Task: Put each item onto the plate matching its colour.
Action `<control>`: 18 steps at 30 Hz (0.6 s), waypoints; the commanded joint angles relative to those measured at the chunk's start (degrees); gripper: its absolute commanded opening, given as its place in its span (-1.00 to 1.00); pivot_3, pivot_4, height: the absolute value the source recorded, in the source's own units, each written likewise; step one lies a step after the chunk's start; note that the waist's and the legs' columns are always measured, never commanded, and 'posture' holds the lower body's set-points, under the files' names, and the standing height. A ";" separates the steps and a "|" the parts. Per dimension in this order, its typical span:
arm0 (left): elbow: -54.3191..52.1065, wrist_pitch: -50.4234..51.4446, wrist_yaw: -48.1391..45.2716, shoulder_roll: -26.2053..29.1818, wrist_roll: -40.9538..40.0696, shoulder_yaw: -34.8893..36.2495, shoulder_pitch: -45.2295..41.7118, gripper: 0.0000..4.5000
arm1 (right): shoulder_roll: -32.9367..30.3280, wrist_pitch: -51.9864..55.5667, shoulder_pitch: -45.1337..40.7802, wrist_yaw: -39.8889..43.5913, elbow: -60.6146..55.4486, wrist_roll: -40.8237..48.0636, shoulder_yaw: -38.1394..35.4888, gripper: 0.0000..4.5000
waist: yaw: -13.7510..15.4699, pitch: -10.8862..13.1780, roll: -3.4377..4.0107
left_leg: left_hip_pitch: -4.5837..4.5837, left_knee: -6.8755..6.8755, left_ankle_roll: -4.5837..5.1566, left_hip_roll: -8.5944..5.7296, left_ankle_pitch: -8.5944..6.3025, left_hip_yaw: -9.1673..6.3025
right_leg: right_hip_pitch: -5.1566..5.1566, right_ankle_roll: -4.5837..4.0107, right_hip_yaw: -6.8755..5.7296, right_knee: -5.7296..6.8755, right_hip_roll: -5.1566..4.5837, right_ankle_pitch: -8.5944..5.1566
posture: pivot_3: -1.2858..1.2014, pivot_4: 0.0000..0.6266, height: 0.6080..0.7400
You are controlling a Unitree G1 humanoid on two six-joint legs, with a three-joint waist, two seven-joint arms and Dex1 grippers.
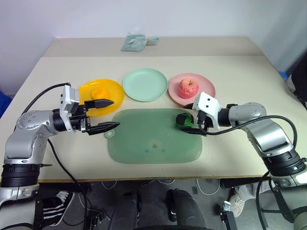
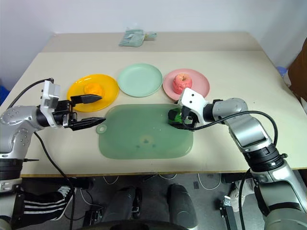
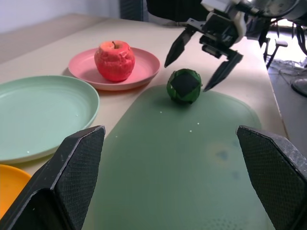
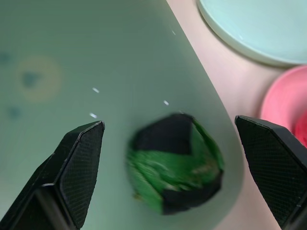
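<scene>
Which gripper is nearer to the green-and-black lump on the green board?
Right. The right gripper hangs just over the green-and-black lump, jaws open either side; the left gripper sits across the board, beside the yellow plate.

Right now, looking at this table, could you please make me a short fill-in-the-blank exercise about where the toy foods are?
1. The apple sits on the ____ plate.
2. The orange fruit lies on the ____ plate.
3. The green-and-black lump rests on the translucent green ____.
4. The right gripper is ____ around the lump, not touching it.

Missing words: pink; yellow-orange; board; open
</scene>
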 commanded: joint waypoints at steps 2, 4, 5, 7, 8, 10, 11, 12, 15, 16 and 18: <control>-1.09 -0.97 -0.24 0.57 0.21 0.28 -0.15 1.00 | 0.39 -2.50 -0.47 -0.17 1.69 -2.31 -0.08 0.98 | 0.00 0.00 0.00 | 0.00 0.01 0.00 0.00 0.00 0.01 | 0.00 0.00 0.00 -0.01 0.00 0.00 | 0.03 -0.52 0.94; -1.28 -0.93 -0.20 0.65 0.15 0.40 0.07 1.00 | 0.64 -3.00 -0.57 -0.18 3.11 -2.84 -0.09 0.98 | 0.00 0.00 0.00 | 0.00 0.01 0.00 0.00 0.00 0.01 | 0.01 0.00 0.00 0.00 -0.01 0.00 | 0.03 -0.52 0.94; -1.42 -0.85 -0.17 0.68 0.06 0.48 0.18 1.00 | 0.77 -3.05 -0.39 0.18 3.34 -2.63 -0.24 0.98 | 0.00 0.00 0.00 | 0.00 0.02 0.00 0.00 0.00 0.01 | 0.01 0.00 0.00 0.00 0.00 0.00 | 0.03 -0.52 0.94; -1.40 -0.91 -0.16 0.77 0.10 0.58 0.28 1.00 | 0.81 -2.58 0.05 1.01 3.06 -2.13 -0.46 0.98 | 0.01 0.00 0.00 | 0.01 0.03 0.00 0.00 0.00 0.01 | 0.01 0.00 0.00 0.01 0.00 0.00 | 0.03 -0.52 0.94; -1.37 -0.90 -0.15 0.80 0.08 0.63 0.29 1.00 | 0.68 -2.64 0.24 1.25 2.91 -2.25 -0.41 0.98 | 0.01 0.00 0.00 | 0.01 0.03 0.00 0.00 0.00 0.01 | 0.01 0.00 0.00 0.01 0.01 0.00 | 0.03 -0.52 0.94; -1.16 -0.85 -0.09 0.81 0.08 0.68 0.11 1.00 | 0.56 -2.71 0.36 1.50 2.90 -2.57 -0.33 0.75 | 0.01 0.00 0.00 | 0.00 0.02 0.00 0.00 0.00 0.01 | 0.01 0.00 0.00 0.01 0.01 0.00 | 0.03 -0.52 0.94; -1.17 -0.79 -0.06 0.82 0.04 0.71 0.09 1.00 | 0.48 -2.69 0.44 1.78 2.79 -2.56 -0.33 0.64 | 0.01 0.00 0.00 | 0.00 0.02 0.00 0.00 0.00 0.01 | 0.01 0.00 0.00 0.00 0.00 0.00 | 0.03 -0.52 0.94; -1.17 -0.84 0.04 0.78 0.06 0.75 0.07 1.00 | 0.34 -2.79 0.54 2.00 2.57 -2.60 -0.35 0.44 | 0.01 0.00 0.00 | 0.00 0.02 0.00 0.00 0.00 0.01 | 0.01 0.00 0.00 0.00 0.00 0.00 | 0.03 -0.52 0.94; -1.21 -0.78 0.15 0.70 -0.04 0.79 0.05 1.00 | 1.05 -1.06 -0.08 1.56 2.03 -1.14 -1.96 0.44 | 0.00 0.00 0.00 | 0.00 0.02 0.00 0.00 0.00 0.01 | 0.01 0.00 0.00 0.01 0.01 0.00 | 0.03 -0.52 0.94; -1.19 -0.69 0.21 0.66 -0.10 0.81 0.02 1.00 | 1.03 -0.95 -0.20 1.56 1.96 -1.11 -2.11 0.44 | 0.01 0.00 0.00 | 0.01 0.03 0.00 0.00 0.00 0.01 | 0.01 0.00 0.00 0.01 0.01 0.00 | 0.03 -0.52 0.94; -1.16 -0.60 0.30 0.59 -0.14 0.79 0.01 1.00 | 0.90 -0.50 -0.20 2.08 1.59 -0.74 -2.31 0.44 | 0.01 0.00 0.00 | 0.00 0.02 0.00 0.00 0.00 0.01 | 0.01 0.00 0.00 0.01 0.01 0.00 | 0.03 -0.52 0.94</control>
